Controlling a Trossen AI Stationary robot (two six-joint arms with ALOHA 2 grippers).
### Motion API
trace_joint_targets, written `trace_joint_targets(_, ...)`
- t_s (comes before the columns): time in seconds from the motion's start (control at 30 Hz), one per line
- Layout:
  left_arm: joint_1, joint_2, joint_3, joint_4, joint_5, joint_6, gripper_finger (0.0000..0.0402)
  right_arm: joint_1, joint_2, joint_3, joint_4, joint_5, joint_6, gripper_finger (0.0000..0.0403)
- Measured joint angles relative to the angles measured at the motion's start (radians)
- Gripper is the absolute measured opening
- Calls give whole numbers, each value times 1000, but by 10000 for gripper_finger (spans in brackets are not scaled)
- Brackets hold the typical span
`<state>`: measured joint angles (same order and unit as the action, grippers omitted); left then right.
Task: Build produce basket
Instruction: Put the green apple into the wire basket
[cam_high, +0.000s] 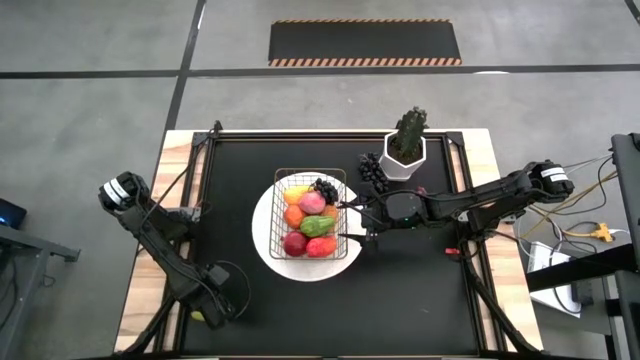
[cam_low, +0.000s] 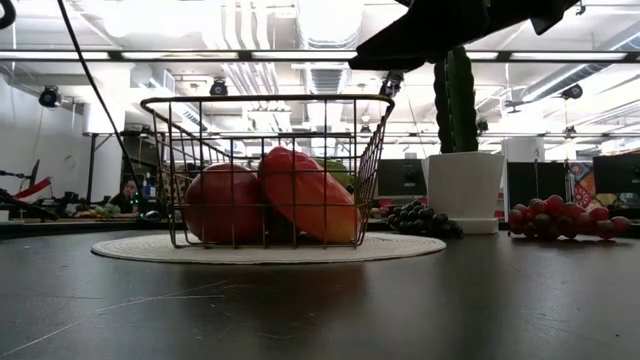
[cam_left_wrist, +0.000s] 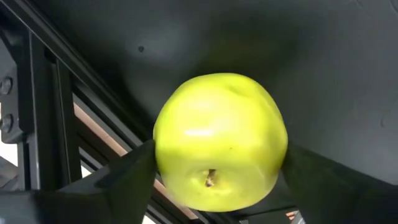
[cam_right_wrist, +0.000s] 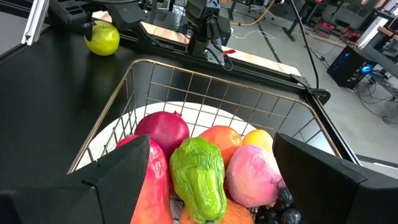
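A green apple sits on the black table near its front left corner, also seen in the right wrist view. My left gripper stands over it, closed on its sides. The wire basket rests on a round white plate at mid table. It holds a red mango, a green pepper, a peach, an orange and a red apple. My right gripper hovers open over the basket's right wall, touching nothing. My left gripper pinches the green apple between its two fingers, one finger on each opposite side. The fingers come from above, pointing steeply down. The apple's underside rests on the table top, and its stem end faces the wrist.
A white pot with a spiky green plant stands behind the basket on the right. A dark grape bunch lies beside it, and a red grape bunch lies farther right. Metal frame rails run along the table's left edge by the apple.
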<state>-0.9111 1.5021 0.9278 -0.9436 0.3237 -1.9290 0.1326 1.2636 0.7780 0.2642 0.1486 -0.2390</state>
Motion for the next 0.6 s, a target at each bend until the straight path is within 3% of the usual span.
trace_joint_targets(0.13, 4, 0, 14, 0, 0, -4, 257, 0, 0, 0, -8, 0, 1, 329)
trace_joint_targets(0.4, 88, 0, 142, 0, -5, 24, 255, 0, -4, 0, -42, 1, -12, 329)
trace_joint_targets(0.6, 214, 46, 368, -13, -136, 266, 258, 0, -53, -1, -130, 1, -16, 329)
